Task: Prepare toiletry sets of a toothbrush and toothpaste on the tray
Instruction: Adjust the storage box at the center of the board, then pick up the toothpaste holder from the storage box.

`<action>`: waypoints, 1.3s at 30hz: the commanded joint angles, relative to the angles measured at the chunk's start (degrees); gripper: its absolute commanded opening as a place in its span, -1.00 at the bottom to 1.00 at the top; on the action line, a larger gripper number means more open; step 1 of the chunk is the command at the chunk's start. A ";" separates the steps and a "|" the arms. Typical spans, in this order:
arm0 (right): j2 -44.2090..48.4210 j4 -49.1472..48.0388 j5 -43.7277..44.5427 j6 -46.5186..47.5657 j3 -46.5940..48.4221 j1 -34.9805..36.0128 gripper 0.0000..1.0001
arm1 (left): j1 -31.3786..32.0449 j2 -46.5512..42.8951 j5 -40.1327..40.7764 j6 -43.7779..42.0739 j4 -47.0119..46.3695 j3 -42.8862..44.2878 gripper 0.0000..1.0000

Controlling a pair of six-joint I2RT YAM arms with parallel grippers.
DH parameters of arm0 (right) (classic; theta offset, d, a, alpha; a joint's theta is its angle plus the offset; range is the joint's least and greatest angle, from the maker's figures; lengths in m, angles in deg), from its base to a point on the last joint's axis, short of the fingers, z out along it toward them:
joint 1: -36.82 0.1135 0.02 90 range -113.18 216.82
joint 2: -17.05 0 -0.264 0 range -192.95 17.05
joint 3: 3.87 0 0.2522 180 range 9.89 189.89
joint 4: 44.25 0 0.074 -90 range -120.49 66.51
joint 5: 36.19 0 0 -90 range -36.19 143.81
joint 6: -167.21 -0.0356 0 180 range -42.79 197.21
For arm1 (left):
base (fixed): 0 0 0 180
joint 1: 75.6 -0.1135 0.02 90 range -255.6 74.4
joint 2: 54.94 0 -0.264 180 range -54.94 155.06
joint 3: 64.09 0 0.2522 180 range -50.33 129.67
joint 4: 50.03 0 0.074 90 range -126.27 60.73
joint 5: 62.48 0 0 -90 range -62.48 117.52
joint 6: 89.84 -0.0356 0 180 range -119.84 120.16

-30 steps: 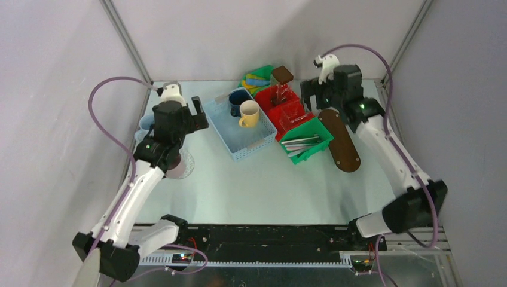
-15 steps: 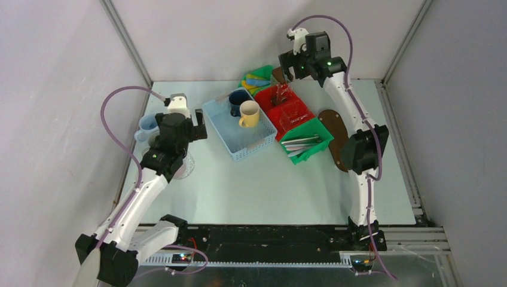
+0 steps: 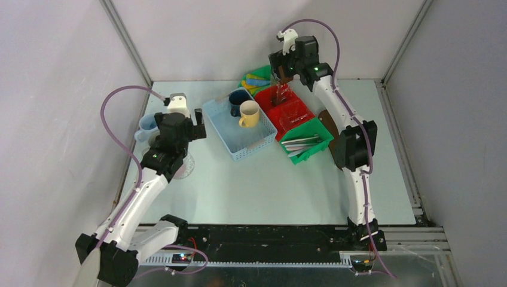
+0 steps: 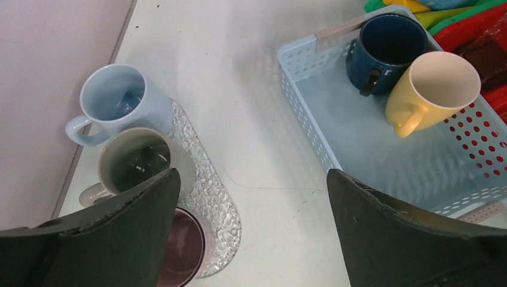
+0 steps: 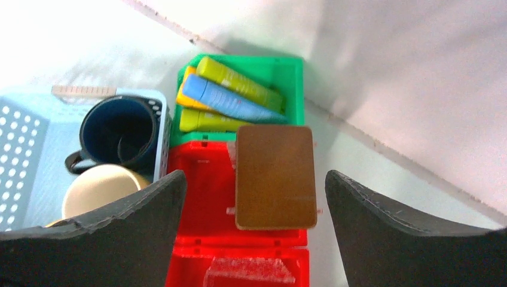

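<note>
The dark brown oval tray (image 3: 327,121) lies right of the bins, partly under my right arm. My right gripper (image 3: 281,67) (image 5: 254,179) is open and empty above a brown rectangular block (image 5: 275,176) on the red bin (image 5: 200,197). Yellow and blue tubes (image 5: 230,95) lie in a green bin behind it. Pale toothbrushes (image 3: 301,143) lie in another green bin. My left gripper (image 3: 200,122) (image 4: 252,179) is open and empty. A dark blue mug (image 4: 388,45) and a cream mug (image 4: 436,84) stand in the basket. Pale blue (image 4: 113,98), grey (image 4: 134,161) and pink (image 4: 179,245) mugs stand at the left.
The light blue perforated basket (image 4: 311,113) sits mid-table, next to the red bins (image 3: 290,110). The three left mugs stand on a clear textured oval dish (image 4: 212,191) near the left wall. Enclosure walls close in at the back and on both sides.
My right arm has swung from over the brown oval tray to the back, above the brown block and the tube bin. My left arm has shifted only slightly.
</note>
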 commanded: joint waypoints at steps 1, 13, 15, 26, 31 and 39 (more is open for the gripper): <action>-2.62 -9.87 2.69 0.36 -1.05 -0.19 0.77 | 0.30 -0.45 0.94 -1.18 -2.25 -0.49 0.99; -5.21 -15.24 11.53 7.26 -7.09 1.00 0.75 | 0.29 -0.60 0.32 -1.20 -2.53 -0.94 0.99; -4.47 -17.64 16.78 9.14 -9.51 1.86 0.71 | 0.37 -0.79 0.25 -1.16 -2.51 -0.99 0.99; -4.10 -26.44 35.13 18.95 -15.11 5.14 0.08 | 0.35 -1.33 0.46 -1.11 -2.74 -1.30 0.99; -2.98 -29.36 37.29 18.87 -16.08 5.76 -0.31 | 0.40 -1.57 0.95 -1.09 -2.86 -1.45 0.99; 4.37 -28.12 24.85 7.03 -20.27 3.87 -1.00 | 0.36 -2.19 1.44 -1.01 -3.10 -1.69 0.99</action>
